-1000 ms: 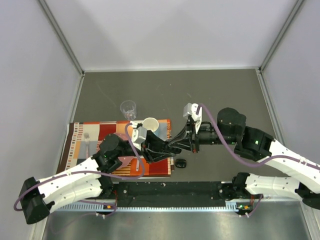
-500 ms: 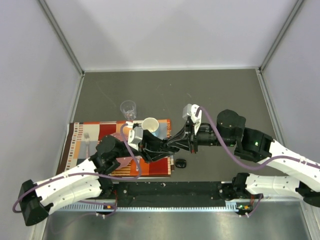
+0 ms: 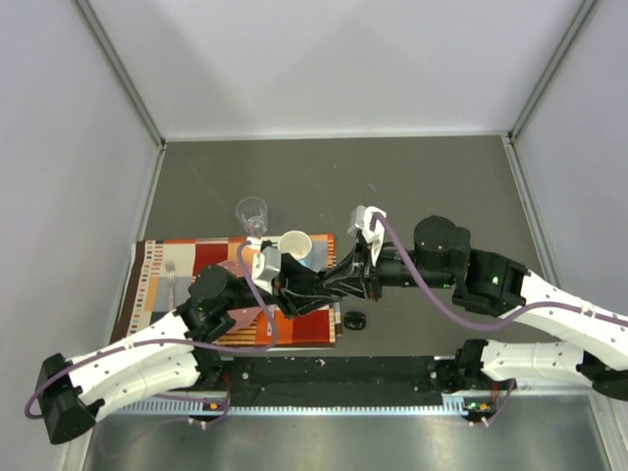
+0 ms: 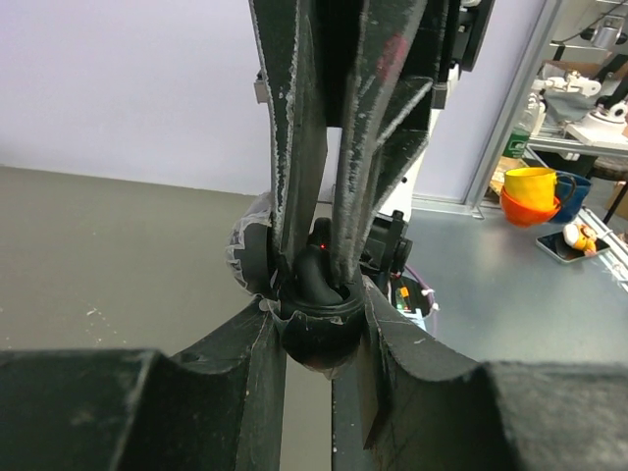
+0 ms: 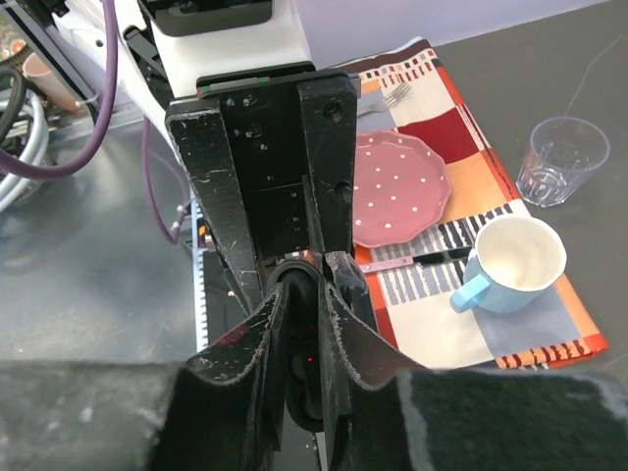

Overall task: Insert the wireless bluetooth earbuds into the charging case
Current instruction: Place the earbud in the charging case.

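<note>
My left gripper (image 3: 297,295) is shut on a black oval charging case (image 4: 319,334), held open side up above the placemat's right edge. My right gripper (image 3: 330,286) meets it from the right and is starting to open around a tiny black hook-curved earbud (image 4: 314,275). The earbud's lower end sits inside the case's rim. In the right wrist view the right gripper (image 5: 306,287) has its fingers around the earbud (image 5: 300,294) over the case (image 5: 316,388). In the left wrist view the left gripper (image 4: 316,324) clamps the case from both sides. The other earbuds are out of view.
A second black case (image 3: 355,319) lies on the table just right of the striped placemat (image 3: 177,267). A white mug with a blue handle (image 3: 295,244), a pink dotted plate (image 5: 397,186) and a fork (image 3: 169,279) are on the mat. A clear glass (image 3: 252,212) stands behind it.
My right arm has shifted slightly left, and its gripper has started to open. My left gripper has drawn slightly back and left with the case.
</note>
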{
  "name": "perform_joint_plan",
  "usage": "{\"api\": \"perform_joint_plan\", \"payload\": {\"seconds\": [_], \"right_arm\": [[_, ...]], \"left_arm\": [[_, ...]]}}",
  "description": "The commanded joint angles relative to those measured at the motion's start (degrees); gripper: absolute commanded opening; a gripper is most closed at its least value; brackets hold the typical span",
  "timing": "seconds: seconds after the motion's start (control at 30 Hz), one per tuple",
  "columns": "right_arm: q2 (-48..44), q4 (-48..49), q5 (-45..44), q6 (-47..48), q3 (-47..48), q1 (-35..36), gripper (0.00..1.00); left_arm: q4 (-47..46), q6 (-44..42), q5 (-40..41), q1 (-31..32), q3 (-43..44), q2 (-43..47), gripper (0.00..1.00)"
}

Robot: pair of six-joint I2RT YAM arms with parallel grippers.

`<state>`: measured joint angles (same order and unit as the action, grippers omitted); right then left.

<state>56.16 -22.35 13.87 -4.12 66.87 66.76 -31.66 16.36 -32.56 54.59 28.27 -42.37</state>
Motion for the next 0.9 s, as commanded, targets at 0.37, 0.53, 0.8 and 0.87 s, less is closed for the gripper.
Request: {"api": "perform_joint_plan", "payload": {"seconds": [0.37, 0.53, 0.8, 0.87], "right_arm": [[-4.7, 0.5, -2.4, -1.4, 2.9, 1.4, 0.51], [-8.5, 4.3, -3.7, -2.6, 2.6, 1.4, 0.58], [-12.7, 3.6, -27.8, -9.9, -0.5, 1.4, 0.68], [-11.8, 1.9, -31.2, -11.8, -0.1, 1.4, 0.69]], "left_arm": [[-5.3, -0.8, 2.6, 0.2, 0.1, 1.8, 0.0], [-5.2, -0.7, 2.5, 0.2, 0.1, 1.6, 0.0], [-5.1, -0.8, 2.6, 0.2, 0.5, 1.2, 0.0], [-5.1, -0.8, 2.6, 0.2, 0.6, 1.1, 0.0]]}}
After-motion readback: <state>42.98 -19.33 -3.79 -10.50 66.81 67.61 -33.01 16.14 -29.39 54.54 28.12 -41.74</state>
